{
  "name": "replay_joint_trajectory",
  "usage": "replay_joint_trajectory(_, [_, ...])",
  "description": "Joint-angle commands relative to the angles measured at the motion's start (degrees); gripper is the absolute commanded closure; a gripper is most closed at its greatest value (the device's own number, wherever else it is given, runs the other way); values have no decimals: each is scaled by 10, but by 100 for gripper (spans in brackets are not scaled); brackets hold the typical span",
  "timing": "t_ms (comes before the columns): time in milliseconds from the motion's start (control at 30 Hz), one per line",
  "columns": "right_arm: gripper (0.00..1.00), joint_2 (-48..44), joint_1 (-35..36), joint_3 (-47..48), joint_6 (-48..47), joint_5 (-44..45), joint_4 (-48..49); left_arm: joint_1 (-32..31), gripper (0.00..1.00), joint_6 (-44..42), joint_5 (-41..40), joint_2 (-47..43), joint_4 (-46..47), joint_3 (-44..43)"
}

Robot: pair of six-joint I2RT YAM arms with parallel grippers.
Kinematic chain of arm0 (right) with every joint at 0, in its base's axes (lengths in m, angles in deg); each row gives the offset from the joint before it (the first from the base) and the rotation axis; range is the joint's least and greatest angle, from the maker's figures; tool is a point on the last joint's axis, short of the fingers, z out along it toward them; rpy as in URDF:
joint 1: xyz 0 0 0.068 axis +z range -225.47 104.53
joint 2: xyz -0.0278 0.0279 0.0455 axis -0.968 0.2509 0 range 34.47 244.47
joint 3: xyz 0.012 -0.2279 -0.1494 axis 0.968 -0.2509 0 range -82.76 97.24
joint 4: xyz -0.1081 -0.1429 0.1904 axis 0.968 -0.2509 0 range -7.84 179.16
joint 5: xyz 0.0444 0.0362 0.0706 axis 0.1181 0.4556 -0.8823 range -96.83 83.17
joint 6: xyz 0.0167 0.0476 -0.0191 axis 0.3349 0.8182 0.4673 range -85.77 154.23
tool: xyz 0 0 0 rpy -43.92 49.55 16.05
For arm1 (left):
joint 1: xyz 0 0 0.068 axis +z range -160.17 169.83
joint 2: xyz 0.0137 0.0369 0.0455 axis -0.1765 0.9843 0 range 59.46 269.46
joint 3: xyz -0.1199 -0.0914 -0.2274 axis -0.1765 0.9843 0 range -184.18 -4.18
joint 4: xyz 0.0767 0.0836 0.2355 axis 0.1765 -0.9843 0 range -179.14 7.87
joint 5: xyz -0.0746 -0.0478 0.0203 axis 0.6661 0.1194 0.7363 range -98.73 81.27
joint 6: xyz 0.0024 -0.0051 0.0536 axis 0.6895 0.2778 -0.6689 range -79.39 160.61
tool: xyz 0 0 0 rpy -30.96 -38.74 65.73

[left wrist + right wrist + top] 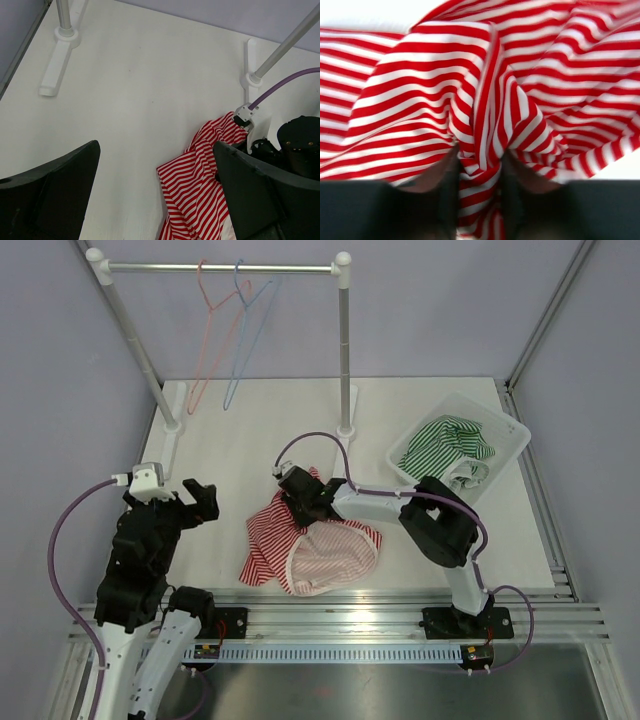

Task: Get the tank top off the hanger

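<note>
The red-and-white striped tank top (310, 540) lies crumpled on the white table in front of the rack. It also shows in the left wrist view (200, 185) and fills the right wrist view (470, 85). My right gripper (297, 498) is down on its upper edge, shut on a pinched fold of the fabric (480, 165). My left gripper (200, 502) is open and empty, left of the top, above bare table (155, 200). Two empty wire hangers, one red (207, 330) and one blue (245, 330), hang on the rail. No hanger shows in the tank top.
The clothes rack (344, 350) stands at the back, its feet on the table (59, 60). A clear plastic bin (510, 440) at the right holds a green-striped garment (450, 440). A metal rail runs along the table's near edge.
</note>
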Motion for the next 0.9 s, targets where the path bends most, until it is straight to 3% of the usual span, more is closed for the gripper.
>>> replay_joint_trajectory(0, [83,1,7,-31,-14,-39,-18,-6,1,-13,-14,-9,34,-1])
replay_joint_trajectory(33, [98,-10,8,-33,-14,-41,-17,-7,1,-13,-10,-10,34,-1])
replay_joint_trajectory(67, [100,-38,7,-40,-14,-42,-15,-7,1,-13,-10,-12,35,0])
replay_joint_trajectory(200, [100,-138,8,-47,-14,-33,-21,-10,1,-14,-9,-12,35,0])
replay_joint_trajectory(433, [100,-316,-28,-20,-27,98,-83,-19,1,-12,-9,-19,34,1])
replay_joint_trajectory(667, [100,-440,-173,54,-30,181,-152,-25,1,-12,-6,-23,35,3])
replay_joint_trajectory(867, [100,-427,-315,123,-57,255,-138,-26,1,-12,-8,-26,34,3])
